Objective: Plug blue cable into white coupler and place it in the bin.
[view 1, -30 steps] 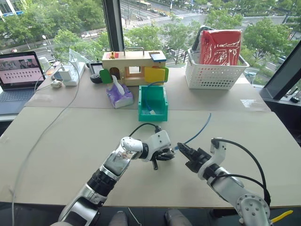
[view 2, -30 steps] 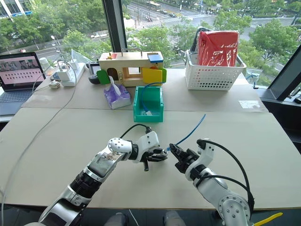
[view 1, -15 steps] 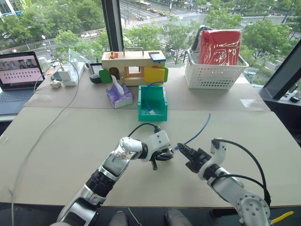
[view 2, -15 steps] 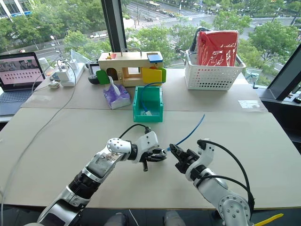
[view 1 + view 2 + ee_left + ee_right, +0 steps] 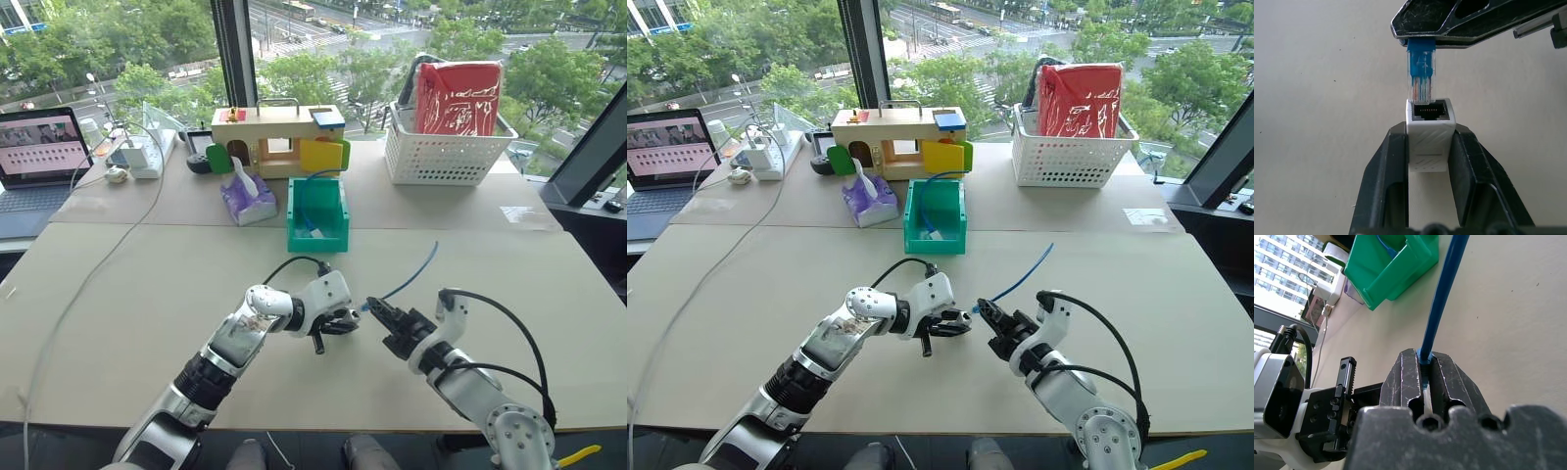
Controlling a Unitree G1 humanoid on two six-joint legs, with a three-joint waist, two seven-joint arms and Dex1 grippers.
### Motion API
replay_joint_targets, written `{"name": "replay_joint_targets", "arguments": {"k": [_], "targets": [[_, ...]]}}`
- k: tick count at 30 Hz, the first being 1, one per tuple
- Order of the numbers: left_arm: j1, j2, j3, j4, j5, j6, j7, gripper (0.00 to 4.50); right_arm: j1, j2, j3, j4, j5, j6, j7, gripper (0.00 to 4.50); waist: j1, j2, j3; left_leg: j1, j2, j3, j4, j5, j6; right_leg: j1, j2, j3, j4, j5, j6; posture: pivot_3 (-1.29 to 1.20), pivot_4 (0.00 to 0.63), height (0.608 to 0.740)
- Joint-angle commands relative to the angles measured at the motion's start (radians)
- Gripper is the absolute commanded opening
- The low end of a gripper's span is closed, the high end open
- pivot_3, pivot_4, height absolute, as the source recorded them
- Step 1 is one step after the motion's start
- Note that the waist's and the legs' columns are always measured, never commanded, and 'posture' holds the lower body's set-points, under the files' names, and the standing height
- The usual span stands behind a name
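Nothing had moved: the left gripper (image 5: 1431, 147) still squeezed the coupler (image 5: 1430, 132), and the right gripper (image 5: 1424, 369) pinched the cable (image 5: 407, 281). The plug (image 5: 1421, 78) sat at 12 o'clock, touching the socket's rim, the bin (image 5: 318, 238) far beyond. It sat slightly left of the socket's centre, so a push could jam it.

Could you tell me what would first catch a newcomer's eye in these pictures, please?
Mid-table, the left gripper clamps the white coupler while the right gripper holds the blue cable, its clear plug poised at the socket. Behind them stands the green bin, with a red bag in a white basket by the window.
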Motion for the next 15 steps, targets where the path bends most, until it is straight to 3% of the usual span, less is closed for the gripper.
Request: {"name": "replay_joint_targets", "arguments": {"k": [1,15], "targets": [[0.003,0.002,-0.011,-0.034,-0.006,0.005,0.004,0.64,0.002,0.002,0.006,-0.043,0.012,0.019,-0.018,0.00,-0.001,0.000,0.000,0.000,0.000,0.000,0.000,0.000,0.000,0.000,0.000,0.000,0.000,0.000,0.000,0.00,0.150,0.732],[0.010,0.009,-0.014,-0.047,-0.012,0.015,0.012,0.64,0.013,-0.011,0.019,-0.034,-0.013,0.035,-0.025,0.00,0.000,0.000,0.000,0.000,0.000,0.000,0.000,0.000,0.000,0.000,0.000,0.000,0.000,0.000,0.000,0.00,0.150,0.732]]}}
